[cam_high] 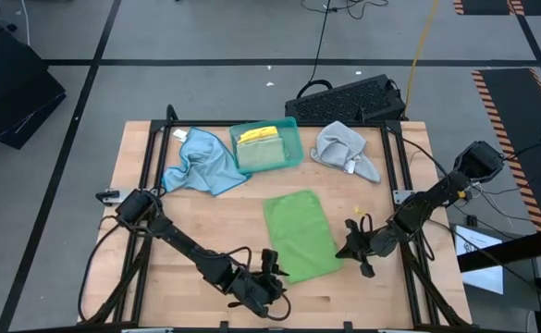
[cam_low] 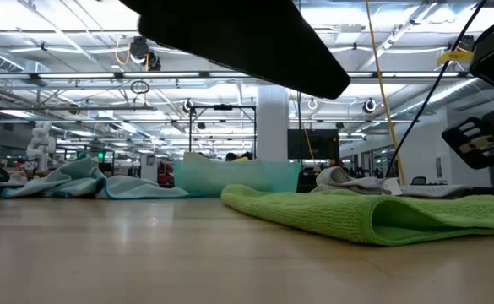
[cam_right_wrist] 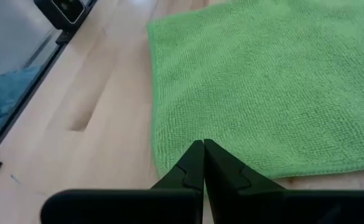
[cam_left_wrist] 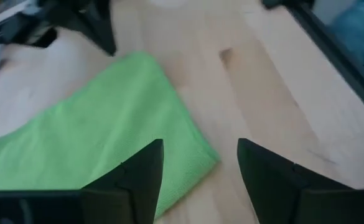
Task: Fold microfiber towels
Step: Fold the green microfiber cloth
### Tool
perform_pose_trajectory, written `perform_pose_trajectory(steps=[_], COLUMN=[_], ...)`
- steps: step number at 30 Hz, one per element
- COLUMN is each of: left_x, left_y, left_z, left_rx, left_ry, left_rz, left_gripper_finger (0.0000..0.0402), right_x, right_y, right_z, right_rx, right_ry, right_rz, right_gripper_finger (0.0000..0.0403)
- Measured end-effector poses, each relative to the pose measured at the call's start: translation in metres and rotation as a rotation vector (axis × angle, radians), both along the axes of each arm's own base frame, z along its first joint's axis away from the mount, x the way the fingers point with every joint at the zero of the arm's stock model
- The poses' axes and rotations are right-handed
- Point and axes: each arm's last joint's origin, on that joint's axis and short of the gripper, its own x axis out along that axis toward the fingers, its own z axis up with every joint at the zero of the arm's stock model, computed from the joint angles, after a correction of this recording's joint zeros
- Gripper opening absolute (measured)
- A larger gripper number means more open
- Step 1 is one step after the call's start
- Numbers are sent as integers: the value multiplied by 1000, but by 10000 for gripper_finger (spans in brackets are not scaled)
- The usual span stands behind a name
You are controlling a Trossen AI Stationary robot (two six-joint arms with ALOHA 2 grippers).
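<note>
In the low view a dark arm blocks the upper middle of the frame, and the teal tray (cam_low: 238, 176) behind the cloths is blurred. The tray's contents, a yellow towel (cam_high: 262, 135) atop something greenish, are hard to separate from above.

The folded green towel (cam_high: 301, 234) lies at centre-low of the high view on the wooden bench (cam_high: 141, 277). The left gripper (cam_high: 272, 264), at the lower middle, sits just beside the towel's lower left corner with its jaws apart and holding nothing. The right gripper (cam_high: 350, 239), just right of the towel's right edge, has its jaws pressed together and empty.

A light blue towel (cam_high: 201, 163) is crumpled at upper left, a grey towel (cam_high: 344, 148) at upper right.
</note>
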Motion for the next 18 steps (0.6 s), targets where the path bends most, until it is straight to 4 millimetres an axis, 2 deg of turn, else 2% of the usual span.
perform_pose_trajectory(steps=[5,10,18], left_x=[9,21,21], left_y=[9,16,15], left_z=[-19,-36,-40], left_rx=[67,89,90], left_ry=[63,54,80], left_rz=[-88,-165,-224], left_gripper_finger=[209,210,210], right_x=[0,0,0], right_y=[0,0,0], right_z=[0,0,0], right_rx=[-17,-26,-20], right_ry=[-7,-16,-7], right_rz=[15,25,18], right_gripper_finger=[3,3,3])
